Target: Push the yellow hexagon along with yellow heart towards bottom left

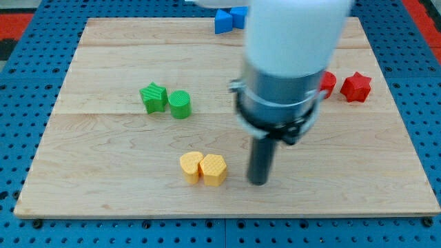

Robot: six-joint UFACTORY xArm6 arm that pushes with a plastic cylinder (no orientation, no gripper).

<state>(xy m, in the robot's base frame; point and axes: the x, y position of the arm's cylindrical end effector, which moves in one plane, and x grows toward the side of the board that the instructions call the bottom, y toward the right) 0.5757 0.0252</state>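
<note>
Tip (258, 182) sits just right of hexagon (214, 170), which touches heart (191, 167) (no fingers, bare rod), placed to shove both left.

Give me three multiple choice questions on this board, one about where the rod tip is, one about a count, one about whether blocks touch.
1. Where is my tip relative to the yellow hexagon?
A. At the view's right of it
B. At the view's left of it
C. On top of it

2. How many green blocks are on the board?
A. One
B. Two
C. Four

3. How do the hexagon and the yellow heart sit?
A. Far apart
B. Stacked
C. Side by side, touching

Answers: 1 A, the tip stands just right of the hexagon with a small gap. 2 B, a green star and a green cylinder. 3 C, no gap shows between them.
</note>
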